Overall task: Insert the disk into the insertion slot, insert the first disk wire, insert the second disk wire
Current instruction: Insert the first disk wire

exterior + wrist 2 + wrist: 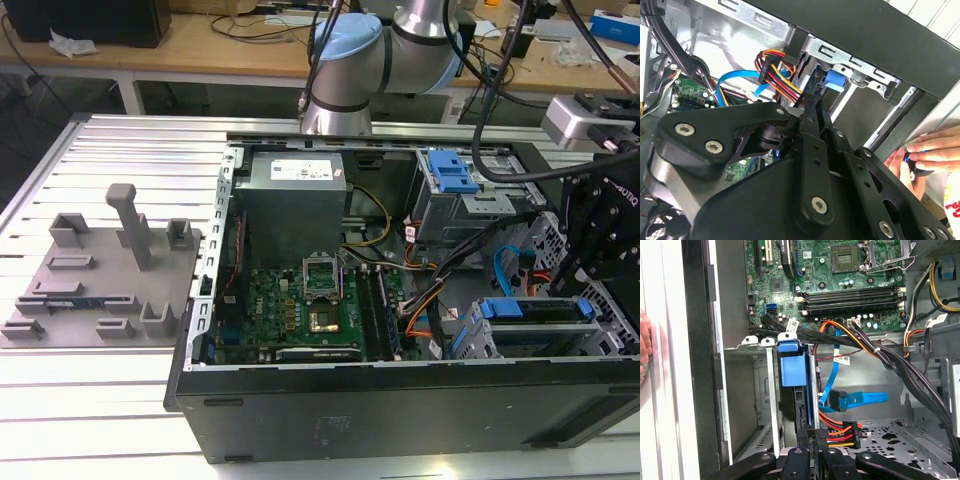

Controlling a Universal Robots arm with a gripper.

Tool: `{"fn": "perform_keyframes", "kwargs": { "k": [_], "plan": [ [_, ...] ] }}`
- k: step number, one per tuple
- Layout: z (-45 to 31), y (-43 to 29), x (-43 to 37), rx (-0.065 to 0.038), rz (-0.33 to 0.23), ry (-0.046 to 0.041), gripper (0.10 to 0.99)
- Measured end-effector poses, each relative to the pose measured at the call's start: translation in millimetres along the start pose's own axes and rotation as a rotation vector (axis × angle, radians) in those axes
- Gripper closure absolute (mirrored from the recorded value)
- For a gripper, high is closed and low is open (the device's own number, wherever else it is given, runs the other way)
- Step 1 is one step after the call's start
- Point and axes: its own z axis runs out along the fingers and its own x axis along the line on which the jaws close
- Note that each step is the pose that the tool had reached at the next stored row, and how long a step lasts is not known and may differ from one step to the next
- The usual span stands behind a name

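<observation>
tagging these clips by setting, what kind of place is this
Probably a robotics lab: an open black desktop computer case lies on a slotted aluminium table, with cluttered wooden workbenches behind.

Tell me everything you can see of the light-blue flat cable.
The second disk wire is a thin, flat, light-blue cable, plastic-looking. In the first wrist view it comes from the motherboard edge, passes behind the black cable bundle, curves, and ends in a small dark plug, seemingly unplugged, apart from the disk.
</observation>
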Motion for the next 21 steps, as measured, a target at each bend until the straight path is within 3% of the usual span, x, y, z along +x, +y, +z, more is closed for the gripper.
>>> {"fn": "perform_keyframes", "kwargs": {
  "k": [3, 4, 21],
  "plan": [
    [0.4, 1.3, 0.0, 0.014, 0.001, 0.0057, 0.922],
    [1.1, 4.0, 0.2, 0.026, 0.003, 0.0065, 0.922],
    [3.2, 4.2, 0.5, 0.024, 0.028, 0.0073, 0.922]
  ]
}}
